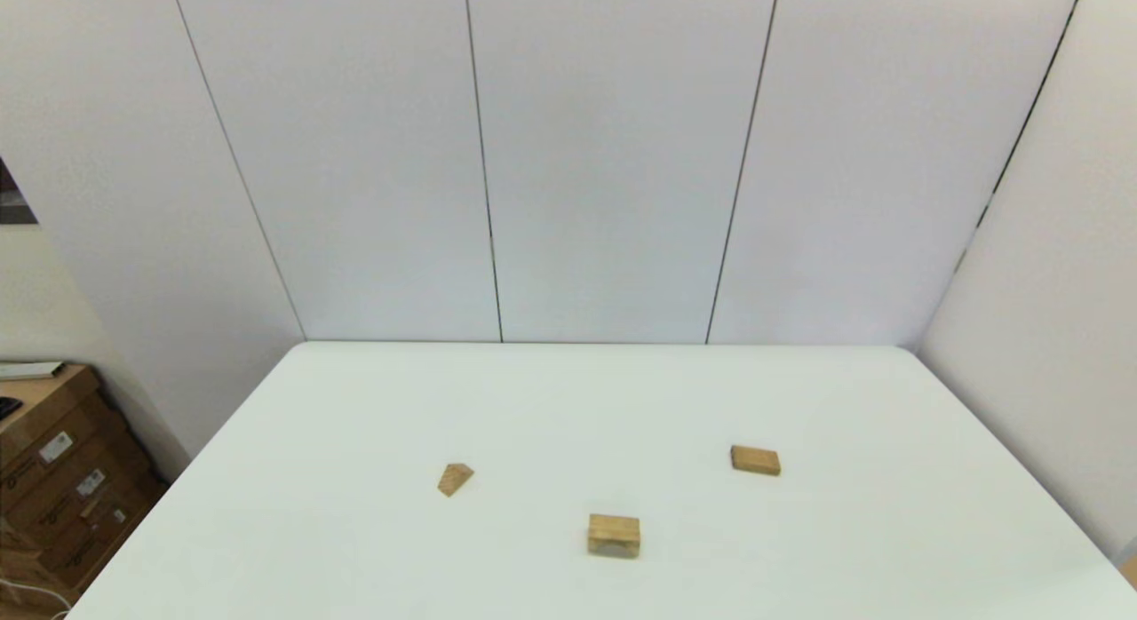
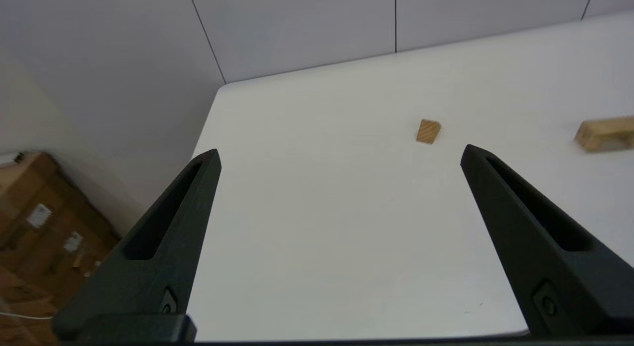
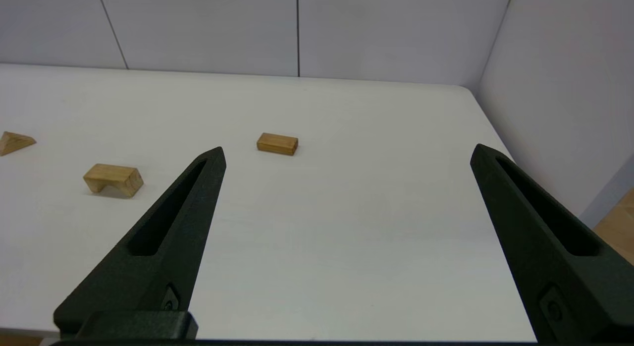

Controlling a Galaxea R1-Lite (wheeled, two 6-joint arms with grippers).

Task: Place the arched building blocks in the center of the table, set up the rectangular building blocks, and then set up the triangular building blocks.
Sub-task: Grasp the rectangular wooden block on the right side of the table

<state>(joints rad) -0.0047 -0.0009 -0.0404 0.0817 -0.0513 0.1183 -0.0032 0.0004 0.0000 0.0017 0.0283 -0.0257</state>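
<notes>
White tabletop bare but for three blocks. Left gripper and right gripper hang at its near edge, fingers spread wide, empty. Beyond the right fingers: arched block standing, rectangular block lying flat; triangular block beyond the left.

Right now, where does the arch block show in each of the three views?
Head view: arch, low centre, nearest the robot.
Left wrist view: arch, cut by the right edge, right of the triangle.
Right wrist view: arch, at left, between triangle and slab.
Shared landmark: the triangle.
</notes>
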